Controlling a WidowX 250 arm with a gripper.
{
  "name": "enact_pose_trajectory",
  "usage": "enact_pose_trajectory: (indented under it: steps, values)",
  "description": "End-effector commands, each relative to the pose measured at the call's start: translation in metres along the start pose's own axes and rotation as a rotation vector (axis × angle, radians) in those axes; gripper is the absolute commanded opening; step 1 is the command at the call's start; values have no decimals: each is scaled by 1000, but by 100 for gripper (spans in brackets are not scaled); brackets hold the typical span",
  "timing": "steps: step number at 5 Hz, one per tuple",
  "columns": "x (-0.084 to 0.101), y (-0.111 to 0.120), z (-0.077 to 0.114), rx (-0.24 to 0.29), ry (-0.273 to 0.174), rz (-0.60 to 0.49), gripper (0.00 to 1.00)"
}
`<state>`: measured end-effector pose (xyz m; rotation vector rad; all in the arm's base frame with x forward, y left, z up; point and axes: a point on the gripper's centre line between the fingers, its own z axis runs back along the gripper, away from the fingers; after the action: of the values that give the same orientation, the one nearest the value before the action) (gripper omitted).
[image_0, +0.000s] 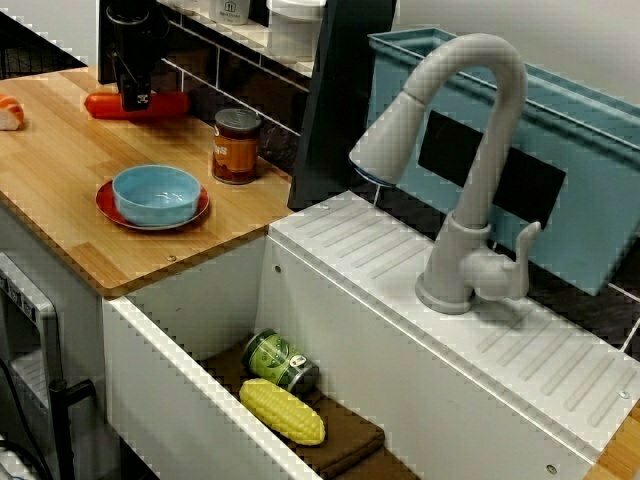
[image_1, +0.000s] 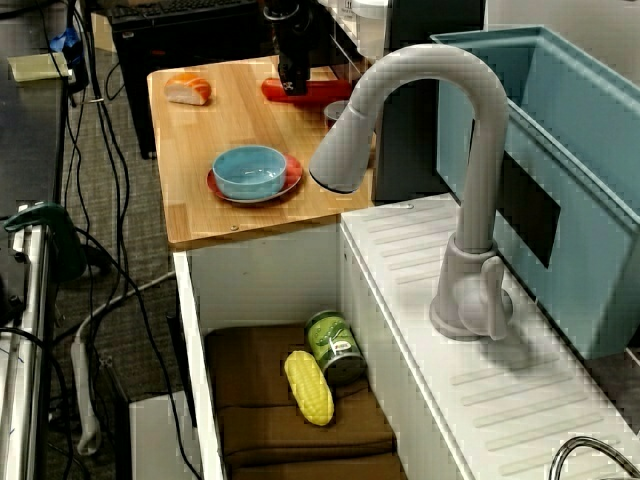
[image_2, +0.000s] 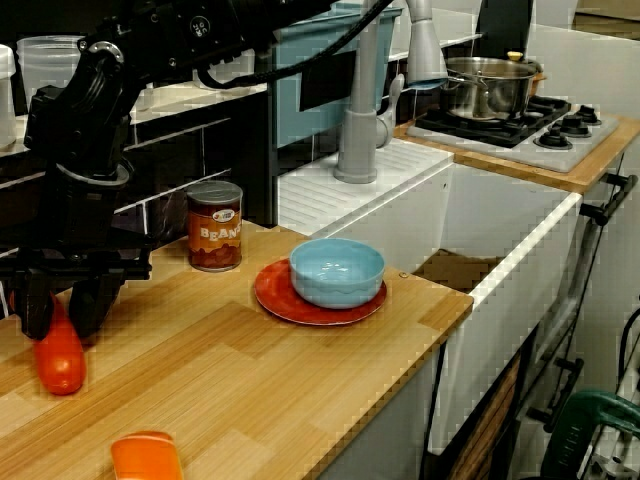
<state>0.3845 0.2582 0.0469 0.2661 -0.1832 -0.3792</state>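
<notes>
Orange-topped food piece (image_2: 145, 455) lies nearest the lens in the side view, by the counter (image_2: 250, 400) corner farthest from the sink (image_2: 525, 250); red sausage (image_2: 60, 365) lies along the counter's back edge, under the gripper (image_2: 62, 318); claw fingers straddle it closely, but a firm hold cannot be told; bean can (image_2: 215, 228) stands further along that edge; blue bowl (image_2: 337, 272) sits on a red plate (image_2: 275, 298) near the sink-side edge.

The tool (image_2: 62, 322) is looking black, the sausage (image_2: 60, 370) red, the bowl (image_2: 337, 272) pale blue, its plate (image_2: 275, 298) red, the table (image_2: 250, 400) wood-grained tan.
</notes>
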Motion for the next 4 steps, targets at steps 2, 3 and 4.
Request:
enact_pose_trajectory:
  steps: [2,3,4]
  values:
    - [-10,17,45,33,-43,7,0]
    - [-13,17,48,20,-46,11,0]
    - [-17,16,49,-8,-33,16,0]
